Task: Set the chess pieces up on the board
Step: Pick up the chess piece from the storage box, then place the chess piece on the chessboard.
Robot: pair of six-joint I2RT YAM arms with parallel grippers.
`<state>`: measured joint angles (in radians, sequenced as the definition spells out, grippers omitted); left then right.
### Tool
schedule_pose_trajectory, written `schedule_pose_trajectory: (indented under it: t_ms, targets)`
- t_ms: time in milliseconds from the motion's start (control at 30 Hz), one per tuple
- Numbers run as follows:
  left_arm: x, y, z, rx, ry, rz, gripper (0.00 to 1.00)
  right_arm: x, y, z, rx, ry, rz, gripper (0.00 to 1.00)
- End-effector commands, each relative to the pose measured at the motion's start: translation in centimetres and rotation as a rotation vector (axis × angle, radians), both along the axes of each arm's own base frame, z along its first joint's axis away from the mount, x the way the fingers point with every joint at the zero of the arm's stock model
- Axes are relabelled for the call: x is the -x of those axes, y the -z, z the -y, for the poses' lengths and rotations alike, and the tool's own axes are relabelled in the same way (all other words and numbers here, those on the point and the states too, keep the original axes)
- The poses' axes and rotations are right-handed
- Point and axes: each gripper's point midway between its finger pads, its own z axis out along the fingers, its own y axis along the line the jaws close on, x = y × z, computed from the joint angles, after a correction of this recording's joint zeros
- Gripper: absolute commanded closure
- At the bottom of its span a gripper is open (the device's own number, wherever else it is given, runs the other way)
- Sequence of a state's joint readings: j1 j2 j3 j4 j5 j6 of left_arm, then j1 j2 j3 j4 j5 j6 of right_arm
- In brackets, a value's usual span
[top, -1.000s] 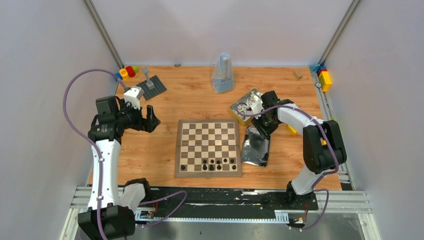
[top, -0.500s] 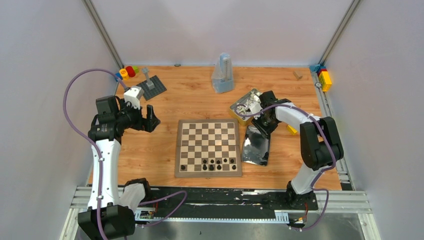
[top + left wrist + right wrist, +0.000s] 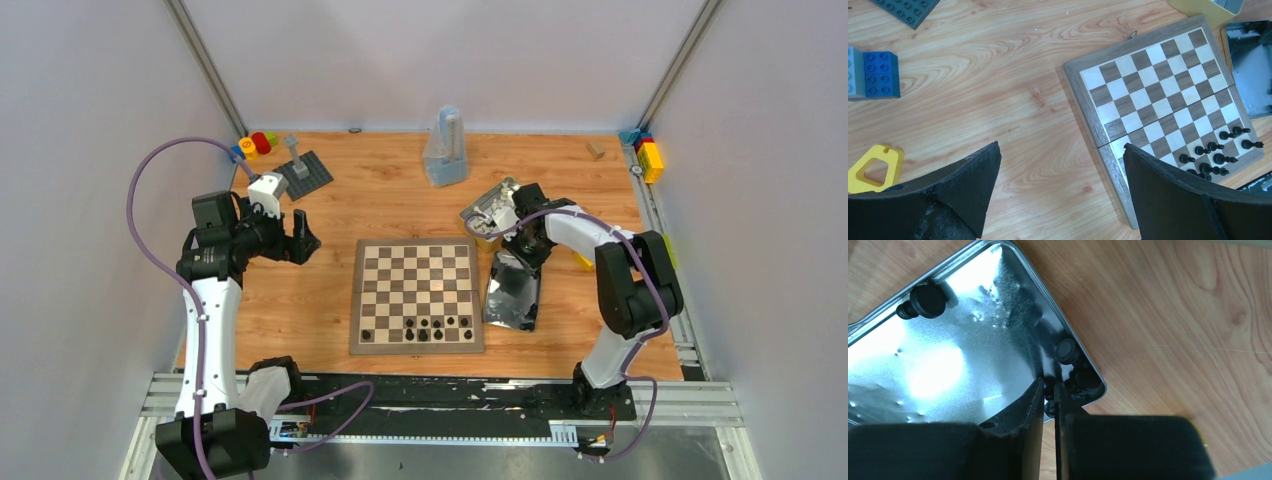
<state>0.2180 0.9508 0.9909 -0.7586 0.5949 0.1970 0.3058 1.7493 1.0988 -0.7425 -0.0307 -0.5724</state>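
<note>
A shiny tin tray point(image 3: 948, 360), at 3 o'clock from the board point(image 3: 416, 270), holds loose black chess pieces point(image 3: 925, 300). The right pincer point(image 3: 1049, 384) is pinched narrow on a black chess piece point(image 3: 1048, 399) in the tray's corner. Others stand on the board's near rows. The left pincer point(image 3: 1060, 150) gapes wide.

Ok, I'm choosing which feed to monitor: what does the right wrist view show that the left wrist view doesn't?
Right wrist only: the right end effector pinched on a black piece in a tin corner, loose pieces nearby. Left wrist only: the board, black chessmen at one edge, toy blocks, the open left end effector. Both: wooden tabletop, a tin.
</note>
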Motion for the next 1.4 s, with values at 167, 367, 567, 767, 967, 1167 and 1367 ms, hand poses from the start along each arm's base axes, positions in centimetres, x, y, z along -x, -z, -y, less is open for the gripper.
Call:
schedule_pose_trajectory:
  t_ms: [167, 367, 567, 767, 967, 1167, 1367]
  targets:
    - [-0.6, -1.2, 0.0, -0.005, 0.021, 0.050, 0.00, -1.2, -2.6, -1.2, -0.041, -0.022, 0.045, 1.00]
    - [-0.6, -1.2, 0.0, -0.006, 0.023, 0.051, 0.00, -0.2, -5.3, -4.0, -0.200, -0.045, 0.018, 1.00]
    - [-0.9, -1.4, 0.1, -0.003, 0.026, 0.063, 0.00, 1.8, -9.1, -9.7, -0.542, -0.149, -0.033, 1.00]
    - [-1.4, -2.0, 0.0, -0.006, 0.030, 0.097, 0.00, 3.0, -13.4, -15.6, -0.865, -0.306, -0.010, 1.00]
    - [-1.8, -2.7, 0.4, 0.007, 0.044, 0.141, 0.00, 4.9, -13.1, -21.2, -0.943, -0.458, 0.059, 1.00]
    - [-2.0, -3.2, 1.1, 0.036, 0.075, 0.192, 0.00, 7.0, -10.6, -24.9, -0.944, -0.541, 0.078, 1.00]
    - [-1.6, -3.6, 1.6, 0.038, 0.099, 0.259, 0.00, 7.0, -8.5, -27.4, -0.957, -0.588, 0.131, 1.00]
